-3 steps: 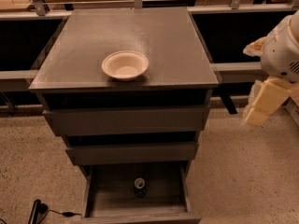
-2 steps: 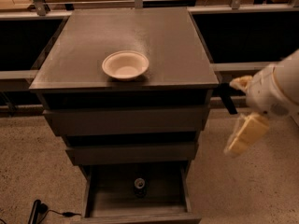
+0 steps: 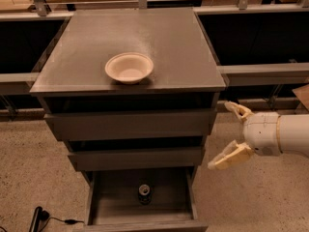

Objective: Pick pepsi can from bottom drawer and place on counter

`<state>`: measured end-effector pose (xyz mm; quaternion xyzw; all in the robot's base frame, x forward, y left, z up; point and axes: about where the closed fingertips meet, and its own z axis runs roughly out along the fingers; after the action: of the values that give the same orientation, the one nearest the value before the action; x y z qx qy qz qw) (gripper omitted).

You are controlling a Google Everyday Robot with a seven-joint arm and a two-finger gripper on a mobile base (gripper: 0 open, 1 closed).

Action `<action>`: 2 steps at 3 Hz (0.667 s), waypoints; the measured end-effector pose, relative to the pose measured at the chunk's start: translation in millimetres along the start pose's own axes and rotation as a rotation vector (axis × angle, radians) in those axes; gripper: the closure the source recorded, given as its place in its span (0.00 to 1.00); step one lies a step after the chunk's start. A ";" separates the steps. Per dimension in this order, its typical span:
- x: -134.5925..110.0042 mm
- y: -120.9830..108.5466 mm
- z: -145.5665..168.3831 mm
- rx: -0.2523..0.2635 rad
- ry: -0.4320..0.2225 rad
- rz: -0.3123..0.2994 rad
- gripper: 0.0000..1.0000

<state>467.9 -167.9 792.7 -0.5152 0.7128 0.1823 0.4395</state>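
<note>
The pepsi can (image 3: 144,193) stands upright in the open bottom drawer (image 3: 178,208), near the middle, silver top showing. The counter (image 3: 169,42) is the dark grey top of the cabinet. My gripper (image 3: 231,135) is to the right of the cabinet, level with the middle drawer, pointing left. Its two cream fingers (image 3: 231,157) are spread apart and hold nothing. It is above and to the right of the can, well apart from it.
A cream round bowl (image 3: 129,67) sits on the counter near its front. Two closed drawers (image 3: 130,124) lie above the open one. A black cable (image 3: 41,217) lies on the speckled floor at lower left. Light wooden tabletops with metal legs stand behind.
My gripper has come down and left from the upper right edge, turned to point left, and now sits beside the cabinet's right side with fingers spread. The can and bowl have not moved.
</note>
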 end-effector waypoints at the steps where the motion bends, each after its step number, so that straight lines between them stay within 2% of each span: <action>1: -2.1 1.0 1.8 0.007 -0.037 -0.061 0.00; 2: 16.5 25.8 37.8 -0.012 -0.096 -0.025 0.00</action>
<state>460.1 -140.1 753.6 -0.5173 0.6832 0.2056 0.4726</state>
